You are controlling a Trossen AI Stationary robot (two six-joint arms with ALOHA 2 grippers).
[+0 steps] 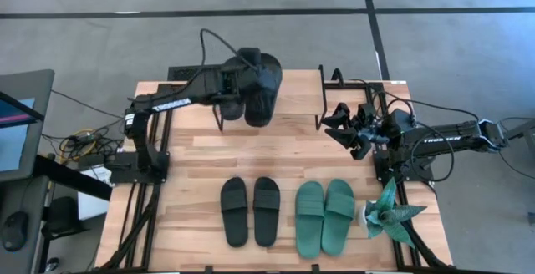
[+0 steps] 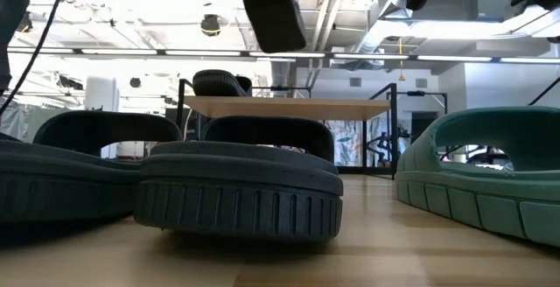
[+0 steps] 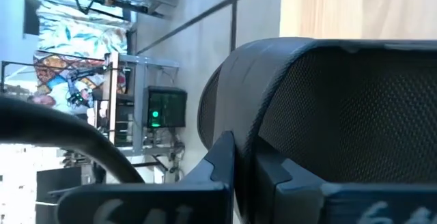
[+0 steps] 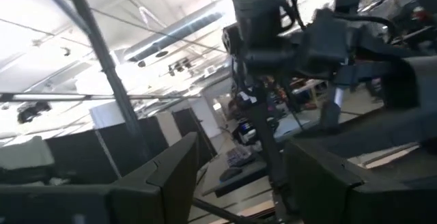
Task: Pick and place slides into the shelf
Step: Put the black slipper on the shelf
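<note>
Left gripper (image 1: 251, 78) at upper centre of the high view, jaws clenched on a black slide (image 1: 261, 90) held over the shelf (image 1: 276, 86) at the table's (image 1: 209, 153) far edge; in the left wrist view the slide's mesh-lined strap (image 3: 328, 101) fills the right half. Right gripper (image 1: 347, 132) at centre right, jaws released, nothing between them. Pair of black slides (image 1: 251, 210) lies flat at lower centre, pair of teal-green slides (image 1: 325, 216) just beside to the right. Spiky teal paper plant (image 1: 389, 214) at lower right. Low view: another black slide (image 2: 219, 83) sits on the shelf top (image 2: 302, 108).
</note>
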